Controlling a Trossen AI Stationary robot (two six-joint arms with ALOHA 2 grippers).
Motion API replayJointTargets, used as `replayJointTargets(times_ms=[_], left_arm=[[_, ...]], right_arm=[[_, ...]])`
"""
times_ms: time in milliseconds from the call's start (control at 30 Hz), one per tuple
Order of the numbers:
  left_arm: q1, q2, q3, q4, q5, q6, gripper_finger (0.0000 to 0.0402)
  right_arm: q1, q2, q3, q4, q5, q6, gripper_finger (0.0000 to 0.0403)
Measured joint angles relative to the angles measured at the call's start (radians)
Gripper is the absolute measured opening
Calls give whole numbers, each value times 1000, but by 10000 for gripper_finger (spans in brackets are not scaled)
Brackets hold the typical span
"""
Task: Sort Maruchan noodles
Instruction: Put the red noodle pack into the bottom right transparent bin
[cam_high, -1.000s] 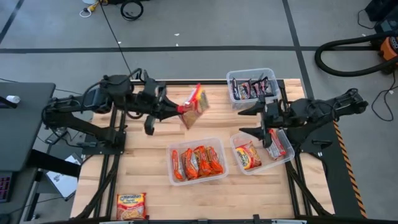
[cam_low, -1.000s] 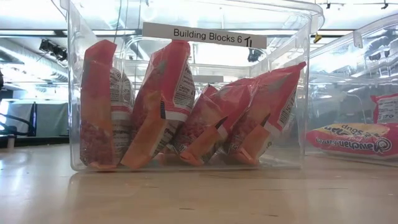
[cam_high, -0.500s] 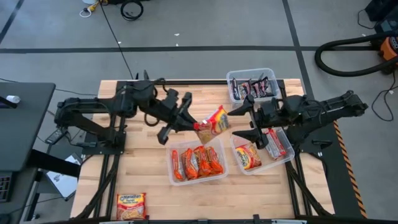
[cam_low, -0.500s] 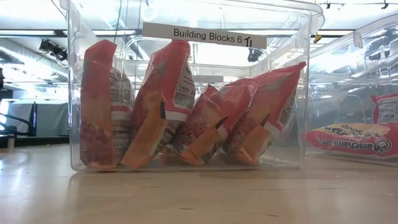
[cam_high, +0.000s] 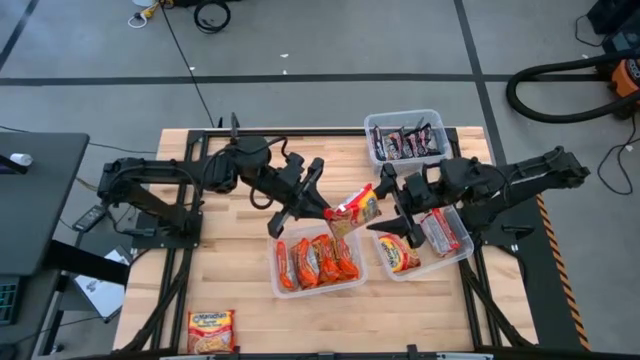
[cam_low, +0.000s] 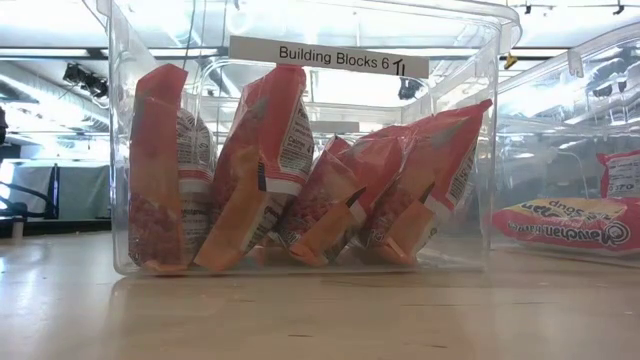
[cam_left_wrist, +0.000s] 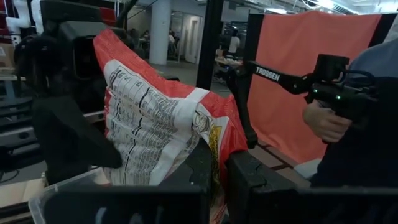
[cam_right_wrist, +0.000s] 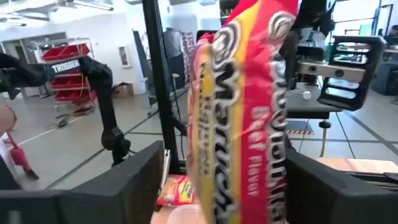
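My left gripper (cam_high: 325, 210) reaches across the middle of the table and is shut on a yellow-red noodle packet (cam_high: 358, 207). It holds the packet in the air above the gap between the centre bin (cam_high: 318, 260) and the right bin (cam_high: 420, 243). My right gripper (cam_high: 386, 205) faces it, open wide. In the right wrist view its two fingers stand on either side of the packet (cam_right_wrist: 249, 106) with gaps showing. The centre bin holds several orange-red packets (cam_low: 290, 170) standing on edge. Another yellow-red packet (cam_high: 210, 330) lies flat by the near left edge. My left gripper pinches the packet between its two fingers at one end (cam_left_wrist: 211, 155). The fingers come roughly level from the table's left. The packet is lifted clear and sticks out past the fingertips toward the right gripper, with its printed back toward the wrist camera.
A far bin (cam_high: 405, 140) holds dark brown packets. The right bin holds a yellow-red packet (cam_high: 398, 252) and a silver-white one (cam_high: 443, 232). Bare wood lies on the table's left half. A person's hand (cam_left_wrist: 323, 121) shows beyond the table.
My left gripper has carried the packet from the far middle of the table toward the right and nearer, up to my right gripper. The packet has turned as it went. My right gripper has swung left toward it and stayed open, so that its fingers now stand around the packet.
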Motion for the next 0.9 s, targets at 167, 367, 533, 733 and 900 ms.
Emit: replayJointTargets(times_ms=[167, 367, 533, 733, 900], left_arm=[[0, 0, 0, -2, -1, -25, 24], [0, -2, 0, -3, -32, -62, 27], [9, -3, 1, -3, -74, -176, 52], [50, -54, 1, -88, -68, -306, 122], [85, -179, 2, -220, -9, -308, 192]], right_arm=[[-2, 0, 0, 17, 17, 8, 209], [-2, -1, 0, 29, 26, 8, 133], [-2, -2, 0, 31, 27, 9, 119], [-3, -8, 0, 26, 86, 3, 121], [0, -21, 116, -255, 92, -43, 120]])
